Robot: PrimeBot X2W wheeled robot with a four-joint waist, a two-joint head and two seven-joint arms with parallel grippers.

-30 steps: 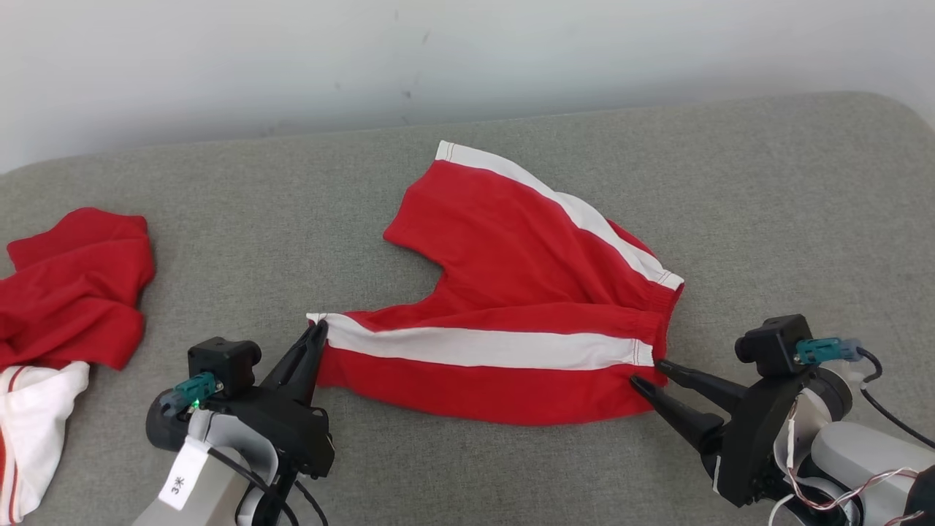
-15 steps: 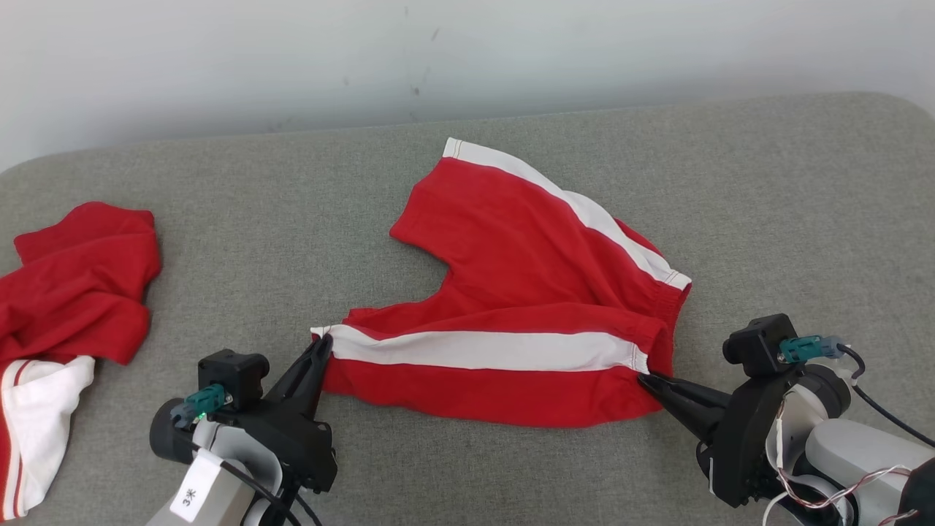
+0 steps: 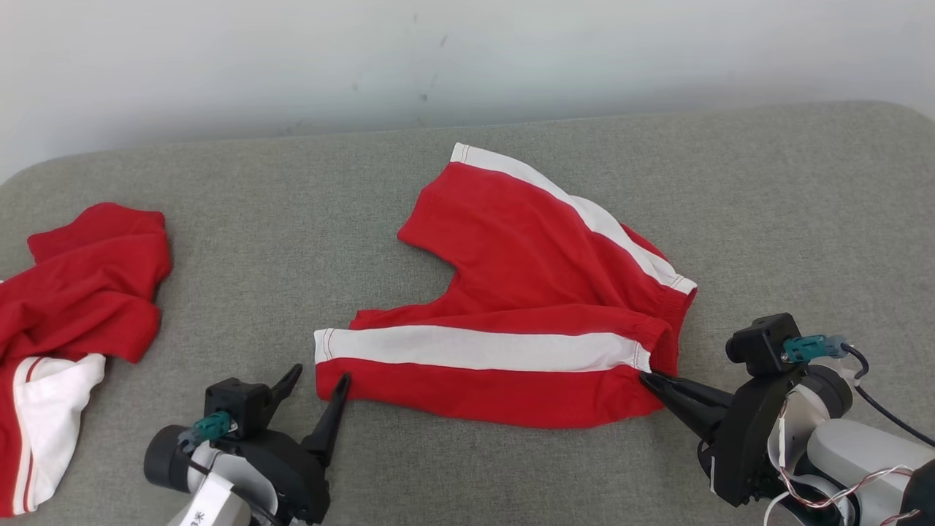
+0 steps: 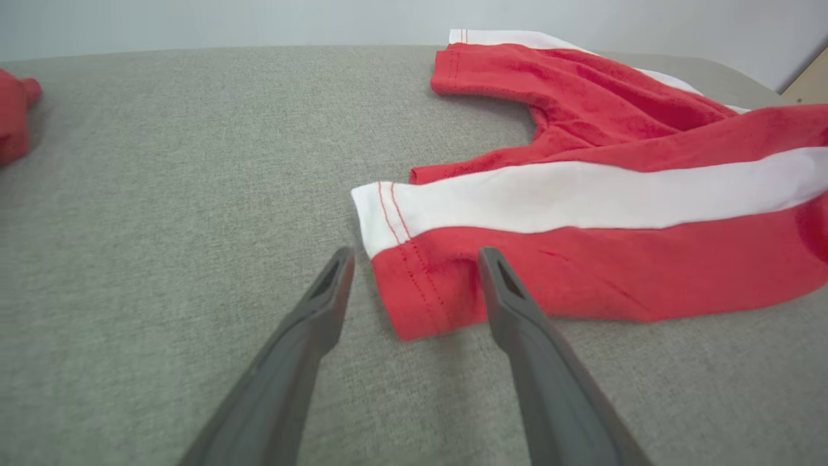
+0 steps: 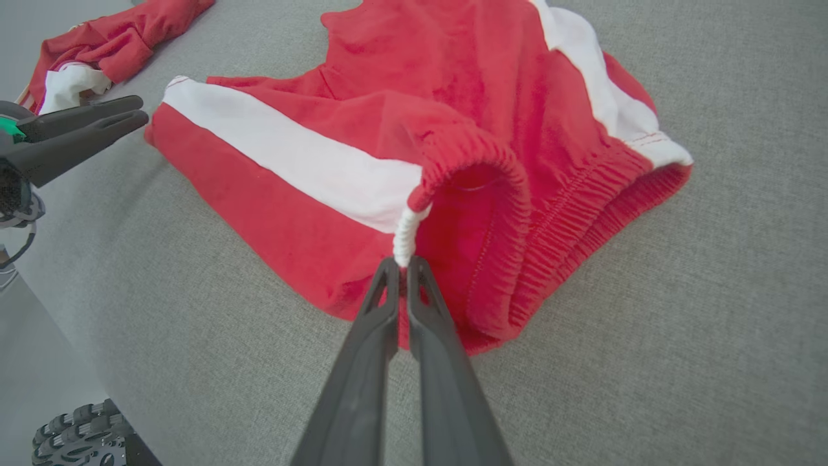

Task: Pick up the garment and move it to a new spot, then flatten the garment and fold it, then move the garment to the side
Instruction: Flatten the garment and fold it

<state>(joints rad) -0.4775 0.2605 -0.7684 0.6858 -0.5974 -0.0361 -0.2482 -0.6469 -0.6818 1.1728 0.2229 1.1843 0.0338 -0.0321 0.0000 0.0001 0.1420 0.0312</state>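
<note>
Your shorts (image 3: 526,292) lie spread in the middle of the head view on the grey surface (image 3: 767,219). They are red with a white stripe down each leg, one leg reaching toward the upper middle of the frame, the other toward the lower left.

From the head you see the right hand (image 3: 646,378) at the lower right, fingers pressed together at the shorts' edge. The right wrist view gives you more (the fingers pinch the white end of the stripe on the elastic waistband (image 5: 491,175), which gapes open just above them).

The left hand (image 3: 320,374), at the lower left, stands wide open and holds nothing. Its wrist view is closer: the hem corner of the near leg sits between the two fingers, one finger (image 4: 511,304) over red cloth, the other over bare surface. You cannot tell whether either one touches.

A heap of clothes (image 3: 80,292), red and white, lies at the left edge of the head view, well apart from the shorts.
</note>
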